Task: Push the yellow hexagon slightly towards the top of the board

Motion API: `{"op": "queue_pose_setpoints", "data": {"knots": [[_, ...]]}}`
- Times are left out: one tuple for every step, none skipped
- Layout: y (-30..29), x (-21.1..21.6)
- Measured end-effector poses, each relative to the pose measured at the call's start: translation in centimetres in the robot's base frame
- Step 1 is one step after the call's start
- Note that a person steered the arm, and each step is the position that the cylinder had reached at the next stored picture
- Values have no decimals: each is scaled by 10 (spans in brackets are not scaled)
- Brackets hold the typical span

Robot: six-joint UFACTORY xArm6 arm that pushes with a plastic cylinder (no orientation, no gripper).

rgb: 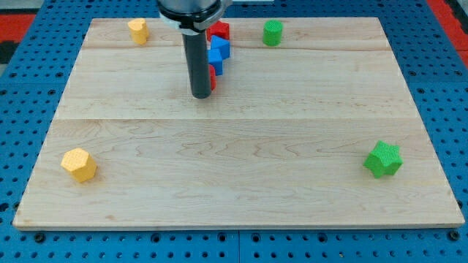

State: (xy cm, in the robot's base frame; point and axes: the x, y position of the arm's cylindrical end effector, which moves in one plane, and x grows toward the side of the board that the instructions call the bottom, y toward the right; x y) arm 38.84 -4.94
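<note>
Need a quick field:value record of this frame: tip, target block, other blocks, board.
tip: my tip on the board, upper middle
target: yellow hexagon, view's bottom left, far from tip
other yellow: yellow block, top left
cluster: red block and blue block, just right of the rod, partly hidden
green: green cylinder at top; green star at right
surface: wooden board
contact with target: none

The yellow hexagon [79, 164] lies flat near the board's bottom-left corner, close to the left edge, its six-sided face up.
</note>
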Motion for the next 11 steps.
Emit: {"op": "queue_pose_setpoints", "data": {"knots": [[14, 3], [-11, 59], [-89, 94], [-137, 133], [-137, 171], [-187, 179], [-198, 149], [-210, 116], [-210, 89], [-210, 73], [-206, 100]]}}
